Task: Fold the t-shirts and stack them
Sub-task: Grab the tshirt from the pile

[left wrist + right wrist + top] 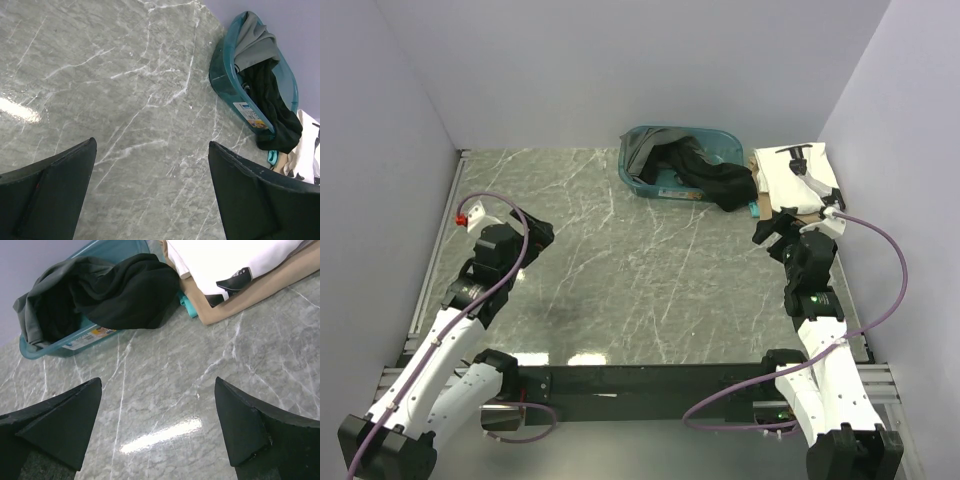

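Note:
A white t-shirt with black print [798, 170] lies folded at the back right, on top of a tan t-shirt [260, 295]. A black t-shirt [715, 180] hangs over the rim of the teal tub [638, 182], and a dark grey t-shirt [648, 150] lies inside it. In the right wrist view I see the white shirt [225, 260], the black shirt [125, 290] and the grey shirt [37, 307]. My left gripper [152, 142] is open and empty over bare marble at the left. My right gripper [158, 380] is open and empty just in front of the folded stack.
The marble table [620, 270] is walled in at the left, back and right. The tub [225, 85] stands at the back, right of centre. A small red part [461, 216] sits on the left arm's wrist, at the end of its cable.

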Robot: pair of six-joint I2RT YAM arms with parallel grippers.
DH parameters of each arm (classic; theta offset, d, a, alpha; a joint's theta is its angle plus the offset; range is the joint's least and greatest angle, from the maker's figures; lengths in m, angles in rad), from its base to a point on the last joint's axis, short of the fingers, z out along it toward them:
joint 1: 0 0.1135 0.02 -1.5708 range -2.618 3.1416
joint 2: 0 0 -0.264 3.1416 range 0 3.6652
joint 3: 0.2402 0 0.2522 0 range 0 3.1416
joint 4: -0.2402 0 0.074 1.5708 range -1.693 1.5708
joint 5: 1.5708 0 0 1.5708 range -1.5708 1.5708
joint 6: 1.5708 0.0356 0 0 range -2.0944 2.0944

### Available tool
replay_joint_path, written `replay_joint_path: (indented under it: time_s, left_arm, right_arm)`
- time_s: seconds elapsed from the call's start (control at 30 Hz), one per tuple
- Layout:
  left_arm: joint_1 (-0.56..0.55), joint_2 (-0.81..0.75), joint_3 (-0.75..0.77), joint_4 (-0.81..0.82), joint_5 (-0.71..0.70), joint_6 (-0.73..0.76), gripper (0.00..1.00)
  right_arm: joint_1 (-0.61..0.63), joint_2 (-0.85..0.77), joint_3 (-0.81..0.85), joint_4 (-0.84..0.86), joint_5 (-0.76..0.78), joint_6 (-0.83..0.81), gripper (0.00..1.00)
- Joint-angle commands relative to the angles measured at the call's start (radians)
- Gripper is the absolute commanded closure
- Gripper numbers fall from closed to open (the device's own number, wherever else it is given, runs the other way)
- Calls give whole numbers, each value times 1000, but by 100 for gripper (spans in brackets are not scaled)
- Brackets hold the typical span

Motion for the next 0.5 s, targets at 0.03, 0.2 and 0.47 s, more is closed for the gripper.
replay_joint_path:
  time_s: [0.03,0.2,0.47]
  left_arm:
    - [5,23,10,54,11,29,0]
    - [5,35,11,63,11,26,1]
    - [5,3,-23,66,-6,39,1]
  right_arm:
    - [3,-11,43,47,-13,-6,0]
    - [3,46,69,146,-96,-19,0]
    - [192,433,416,23,-61,-178,0]
